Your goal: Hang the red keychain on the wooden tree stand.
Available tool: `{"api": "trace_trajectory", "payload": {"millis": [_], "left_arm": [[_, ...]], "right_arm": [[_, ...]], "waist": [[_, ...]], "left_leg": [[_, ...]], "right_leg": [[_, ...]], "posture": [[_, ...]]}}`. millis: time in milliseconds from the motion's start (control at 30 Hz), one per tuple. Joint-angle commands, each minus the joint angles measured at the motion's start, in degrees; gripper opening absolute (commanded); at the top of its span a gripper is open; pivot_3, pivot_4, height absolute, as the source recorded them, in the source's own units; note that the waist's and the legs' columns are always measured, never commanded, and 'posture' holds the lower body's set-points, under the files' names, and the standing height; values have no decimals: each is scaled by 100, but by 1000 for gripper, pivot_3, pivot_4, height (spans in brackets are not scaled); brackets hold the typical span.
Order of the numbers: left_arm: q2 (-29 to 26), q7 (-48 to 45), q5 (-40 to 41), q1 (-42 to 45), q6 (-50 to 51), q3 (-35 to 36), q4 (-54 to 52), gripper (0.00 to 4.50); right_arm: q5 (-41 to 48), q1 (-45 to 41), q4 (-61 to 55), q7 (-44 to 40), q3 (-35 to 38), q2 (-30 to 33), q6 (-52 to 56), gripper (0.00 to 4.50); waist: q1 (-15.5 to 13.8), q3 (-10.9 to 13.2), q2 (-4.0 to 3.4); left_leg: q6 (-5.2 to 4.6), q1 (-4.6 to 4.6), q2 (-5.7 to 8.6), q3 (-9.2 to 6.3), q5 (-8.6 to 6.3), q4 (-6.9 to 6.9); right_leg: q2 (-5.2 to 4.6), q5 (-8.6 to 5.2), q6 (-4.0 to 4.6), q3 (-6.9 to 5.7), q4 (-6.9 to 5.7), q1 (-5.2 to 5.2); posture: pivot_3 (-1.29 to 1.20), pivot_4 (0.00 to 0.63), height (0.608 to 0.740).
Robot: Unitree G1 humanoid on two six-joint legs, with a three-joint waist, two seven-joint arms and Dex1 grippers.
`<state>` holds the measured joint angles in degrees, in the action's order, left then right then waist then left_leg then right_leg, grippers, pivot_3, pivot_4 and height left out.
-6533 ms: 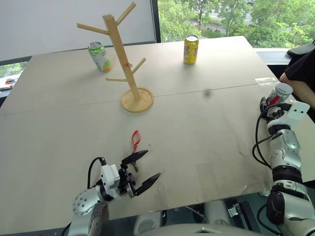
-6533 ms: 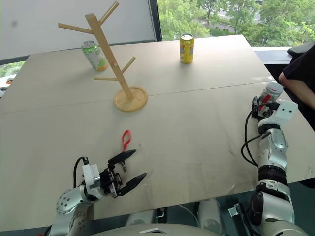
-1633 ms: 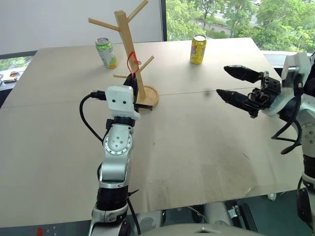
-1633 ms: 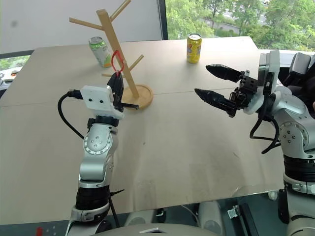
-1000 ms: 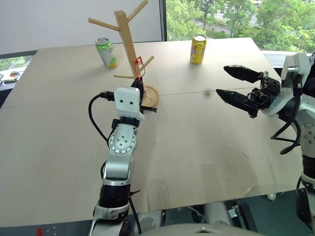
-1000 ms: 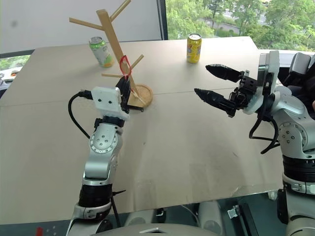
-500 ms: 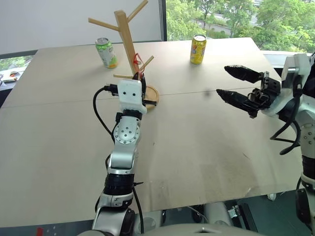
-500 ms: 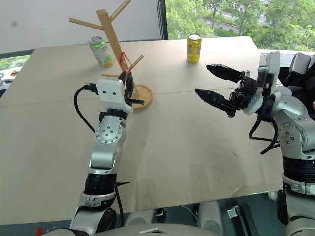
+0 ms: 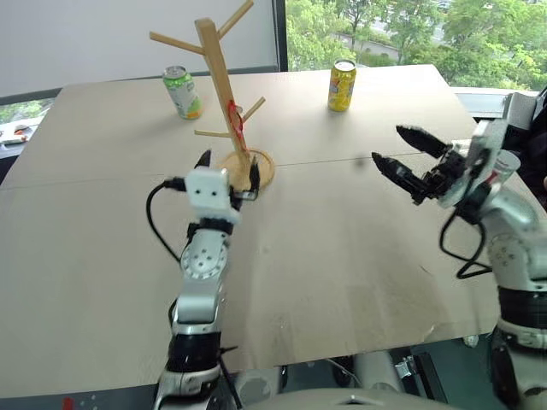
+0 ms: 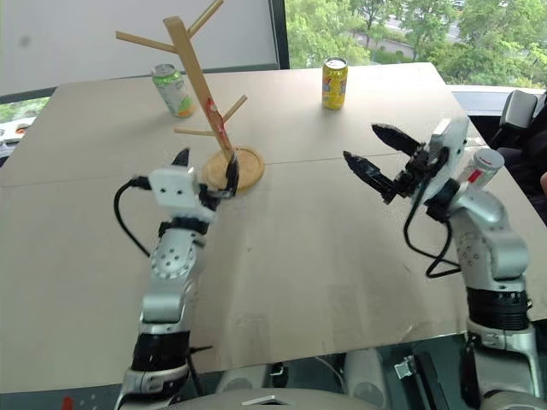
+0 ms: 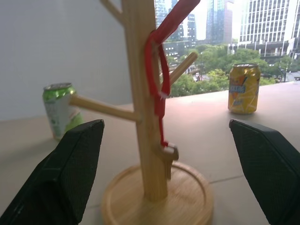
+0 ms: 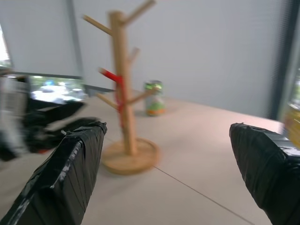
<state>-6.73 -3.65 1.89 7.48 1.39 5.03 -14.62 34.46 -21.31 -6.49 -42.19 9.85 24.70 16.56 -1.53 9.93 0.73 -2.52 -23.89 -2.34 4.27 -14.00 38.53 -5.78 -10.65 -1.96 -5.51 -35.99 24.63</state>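
The red keychain (image 11: pixel 158 79) is hanging from a peg of the wooden tree stand (image 9: pixel 224 94). The left gripper (image 9: pixel 227 166), jaws wide and empty, is backing away from the stand; next, retract it clear. The right gripper (image 9: pixel 408 152) is hovering wide, empty.

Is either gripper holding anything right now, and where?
Nothing is held. The left gripper and right gripper are both open; the red keychain hangs on the wooden tree stand.
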Motion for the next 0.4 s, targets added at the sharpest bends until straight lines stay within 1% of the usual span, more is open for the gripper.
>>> {"api": "trace_trajectory", "payload": {"millis": [33,133,300,400], "left_arm": [[-62,-29,430,-354,-80,516,-398,4460],[-134,-32,523,-599,-215,767,-465,4460],[-151,35,455,-950,-323,939,-476,4460],[-140,66,413,-1186,-341,955,-371,4460]], "right_arm": [[-562,245,330,648,121,-491,-841,4500],[-966,474,687,937,109,-821,-1393,4500],[-1858,778,1270,1473,-23,-1096,-2408,4500],[-2090,797,1653,1759,33,-1207,-2725,4500]], "waist": [[17,-1,1],[48,-1,1],[74,-1,-1],[82,-2,-1]], "left_leg": [[0,-1,0,-1,0,2],[0,0,-1,-5,0,3],[0,0,0,-5,0,3],[0,4,-1,-4,0,1]], "right_leg": [[-1,-7,-11,0,-1,0],[2,-8,-12,-1,-2,-1],[0,-8,-12,6,-1,0],[3,-9,-12,7,-2,0]], "posture": [[0,150,740],[0,150,740],[0,150,740],[0,150,740]]}}
